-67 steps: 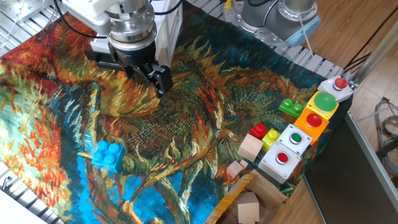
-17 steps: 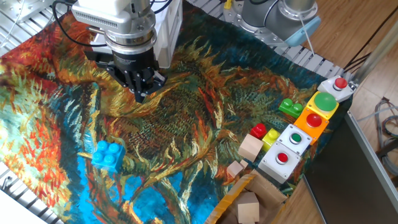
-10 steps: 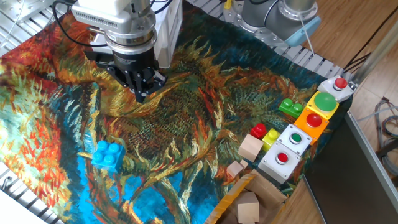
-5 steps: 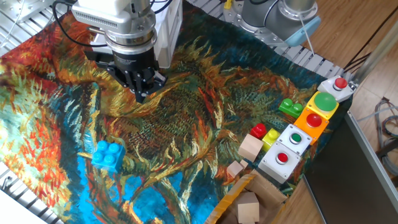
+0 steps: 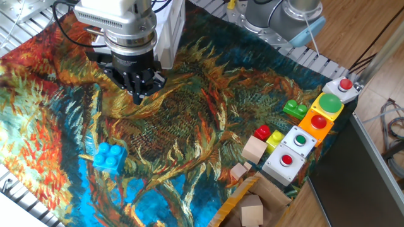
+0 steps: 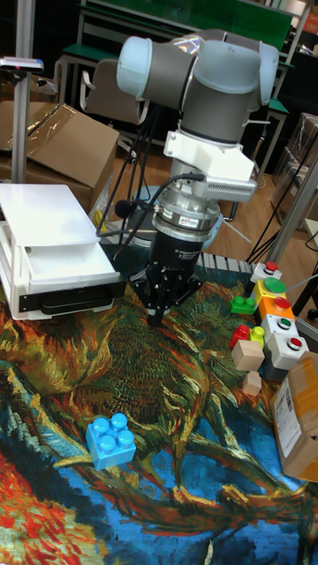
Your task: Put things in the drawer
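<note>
A bright blue studded brick [image 5: 110, 157] [image 6: 110, 439] lies on the painted cloth near the front left. My gripper [image 5: 137, 96] [image 6: 159, 315] points down over the cloth well behind the brick, its black fingers pressed together with nothing between them. The white cabinet [image 6: 44, 221] [image 5: 172, 28] stands just beside and behind the gripper. Its shallow drawer [image 6: 71, 262] seems to stick out toward the gripper under the top slab. I cannot make out the knob.
At the right edge sit a row of button boxes [image 5: 302, 142], a green brick [image 5: 294, 108], red and yellow bricks [image 5: 268, 133] and wooden cubes [image 5: 254, 150]. A cardboard box [image 5: 252, 205] stands at the front right. Cables hang near the wrist.
Since 6.7 s ago the gripper has turned, shut its fingers and shifted left. In the last half second it edged slightly up and left. The blue brick has not moved.
</note>
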`<state>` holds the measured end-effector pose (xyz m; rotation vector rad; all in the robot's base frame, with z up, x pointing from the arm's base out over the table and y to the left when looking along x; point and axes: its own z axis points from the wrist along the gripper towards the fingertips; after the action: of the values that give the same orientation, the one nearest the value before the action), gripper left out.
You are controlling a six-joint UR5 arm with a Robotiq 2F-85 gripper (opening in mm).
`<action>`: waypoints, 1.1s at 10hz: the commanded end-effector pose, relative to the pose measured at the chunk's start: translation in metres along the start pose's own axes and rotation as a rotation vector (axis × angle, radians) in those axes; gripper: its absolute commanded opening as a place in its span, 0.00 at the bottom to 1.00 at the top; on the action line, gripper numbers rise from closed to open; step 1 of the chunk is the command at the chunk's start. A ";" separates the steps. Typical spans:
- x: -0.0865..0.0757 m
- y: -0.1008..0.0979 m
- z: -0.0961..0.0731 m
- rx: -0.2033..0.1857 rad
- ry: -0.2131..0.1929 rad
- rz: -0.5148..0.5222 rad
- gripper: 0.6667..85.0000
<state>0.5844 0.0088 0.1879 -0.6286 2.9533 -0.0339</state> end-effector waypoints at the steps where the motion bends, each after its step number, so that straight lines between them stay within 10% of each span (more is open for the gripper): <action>1: -0.013 0.004 0.005 -0.020 0.022 -0.029 0.39; 6: -0.042 0.015 0.001 -0.054 -0.095 -0.012 0.50; 11: -0.070 -0.021 0.033 -0.010 -0.051 -0.064 0.69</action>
<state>0.6368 0.0245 0.1770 -0.6912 2.8818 -0.0021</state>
